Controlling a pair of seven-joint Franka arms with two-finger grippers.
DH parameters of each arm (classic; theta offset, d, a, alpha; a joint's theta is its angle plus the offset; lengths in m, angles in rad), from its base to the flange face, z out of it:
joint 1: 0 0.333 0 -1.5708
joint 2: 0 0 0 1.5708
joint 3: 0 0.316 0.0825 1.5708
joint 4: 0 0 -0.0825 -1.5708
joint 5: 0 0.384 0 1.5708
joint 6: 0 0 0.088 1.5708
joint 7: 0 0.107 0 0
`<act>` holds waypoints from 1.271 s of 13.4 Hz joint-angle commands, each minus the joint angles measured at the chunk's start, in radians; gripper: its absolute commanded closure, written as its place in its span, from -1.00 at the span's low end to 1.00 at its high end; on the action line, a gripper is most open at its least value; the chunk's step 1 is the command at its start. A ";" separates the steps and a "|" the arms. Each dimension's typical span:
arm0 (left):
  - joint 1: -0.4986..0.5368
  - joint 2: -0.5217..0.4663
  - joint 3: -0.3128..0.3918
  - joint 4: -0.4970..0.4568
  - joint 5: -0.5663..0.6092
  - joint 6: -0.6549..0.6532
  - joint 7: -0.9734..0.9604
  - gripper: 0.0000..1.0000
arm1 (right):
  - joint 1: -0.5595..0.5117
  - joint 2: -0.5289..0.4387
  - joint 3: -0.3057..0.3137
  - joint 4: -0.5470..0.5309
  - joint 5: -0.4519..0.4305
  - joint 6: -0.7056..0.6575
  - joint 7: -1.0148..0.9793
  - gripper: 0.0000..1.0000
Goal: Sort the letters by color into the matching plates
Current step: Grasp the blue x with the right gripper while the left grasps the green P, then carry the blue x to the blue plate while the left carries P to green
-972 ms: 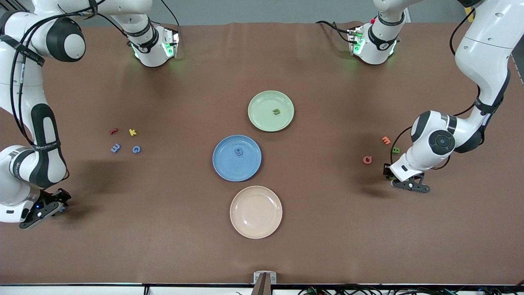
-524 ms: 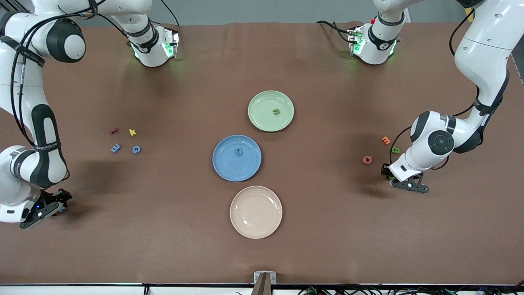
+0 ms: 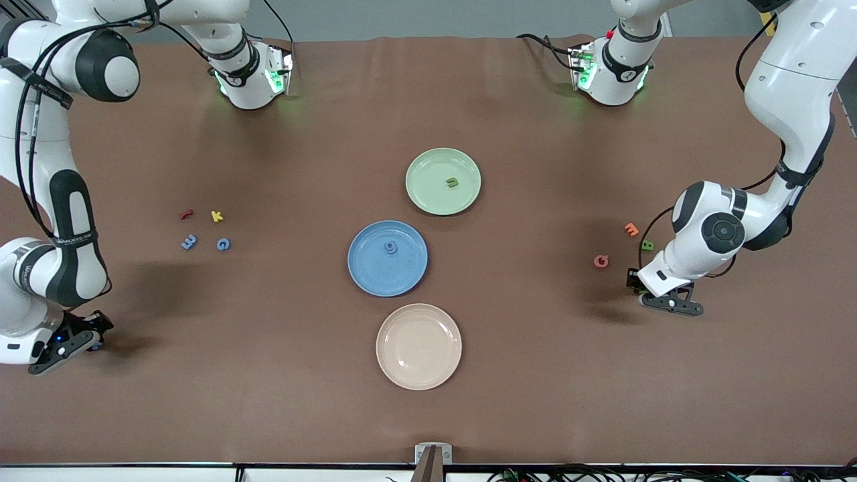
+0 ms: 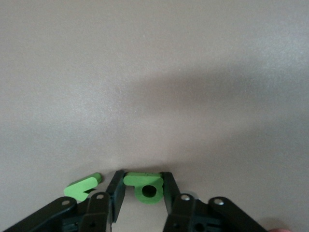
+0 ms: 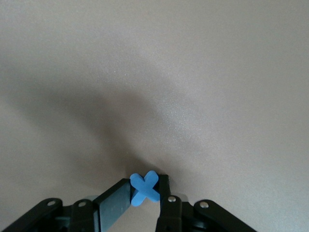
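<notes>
The brown-covered table [image 3: 509, 375] carries three round shallow plates near its middle. The pale green plate [image 3: 428, 194] lies nearest the robots' edge, with one small green foam letter [image 3: 452, 182] in it. The speckled blue plate [image 3: 371, 268] sits just nearer the front camera and holds one small blue foam letter [image 3: 391, 248]. The beige plate [image 3: 418, 346] is nearest the front edge.

Toward the right arm's end of the table a loose group is seen — a red foam letter [image 3: 186, 214], a yellow foam letter [image 3: 216, 215], a pale blue foam digit [image 3: 189, 242] and a blue round foam letter [image 3: 223, 244], all well apart from the plates.

Toward the left arm's end lie an orange foam letter [image 3: 631, 229], a small green foam letter beside the arm [image 3: 647, 246] and a coral-red round foam letter [image 3: 601, 261].

The right pincer [image 5: 145, 193] is down at the table near the corner at the right arm's end and front edge; its fingers are clamped together on a blue X-shaped foam piece [image 5: 145, 187].

The left pincer [image 4: 143, 195] is down at the table just nearer the front camera than the orange and green letters. A green foam letter with a round hole [image 4: 145, 188] sits between its fingers, which are still closing — no grip is read yet. A second green foam piece [image 4: 83, 187] lies just outside one finger.
</notes>
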 commanded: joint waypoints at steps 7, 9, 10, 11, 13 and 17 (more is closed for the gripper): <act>0.013 -0.047 -0.174 0.003 -0.017 -0.070 -0.106 0.94 | 0.032 -0.029 0.017 0.020 0.013 -0.046 0.004 0.66; 0.010 -0.054 -0.237 0.003 -0.020 -0.090 -0.198 0.94 | 0.051 -0.052 0.017 0.018 0.013 -0.078 0.014 0.66; 0.006 -0.052 -0.266 0.003 -0.020 -0.093 -0.251 0.94 | 0.066 -0.070 0.017 0.015 0.013 -0.109 0.032 0.66; -0.003 -0.049 -0.288 0.002 -0.020 -0.094 -0.302 0.94 | 0.080 -0.090 0.017 0.014 0.012 -0.156 0.068 0.66; -0.055 -0.044 -0.323 0.003 -0.020 -0.119 -0.423 0.96 | 0.118 -0.133 0.015 0.012 0.001 -0.272 0.162 0.66; -0.219 -0.044 -0.340 0.002 -0.020 -0.136 -0.707 0.96 | 0.218 -0.222 0.012 0.001 -0.002 -0.497 0.367 0.66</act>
